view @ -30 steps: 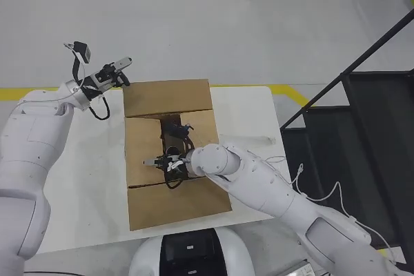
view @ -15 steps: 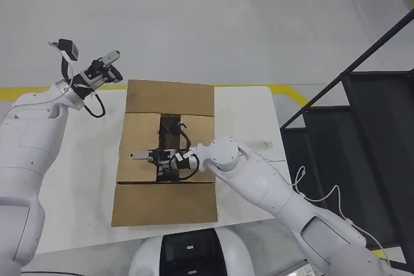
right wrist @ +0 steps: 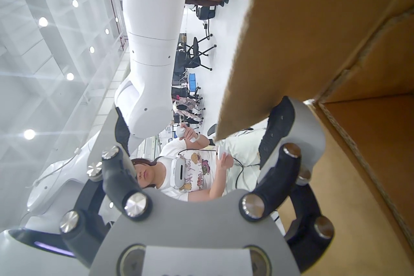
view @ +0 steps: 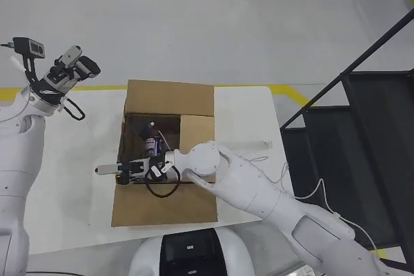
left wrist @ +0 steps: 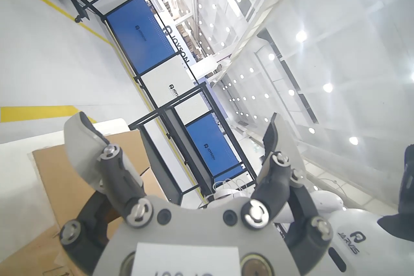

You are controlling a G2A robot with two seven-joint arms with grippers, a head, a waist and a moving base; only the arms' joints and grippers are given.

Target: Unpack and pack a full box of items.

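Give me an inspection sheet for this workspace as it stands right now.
Surface: white table, carrying the box.
Job's things: cardboard box, flaps open; purple item inside.
Clutter: pale item beside the box, too small to identify.
End effectors: right end effector open, straddling a box flap; left end effector open, apart from the box.
Cables: black cable looped at the right wrist.
Surroundings: black stairs, yellow floor line.
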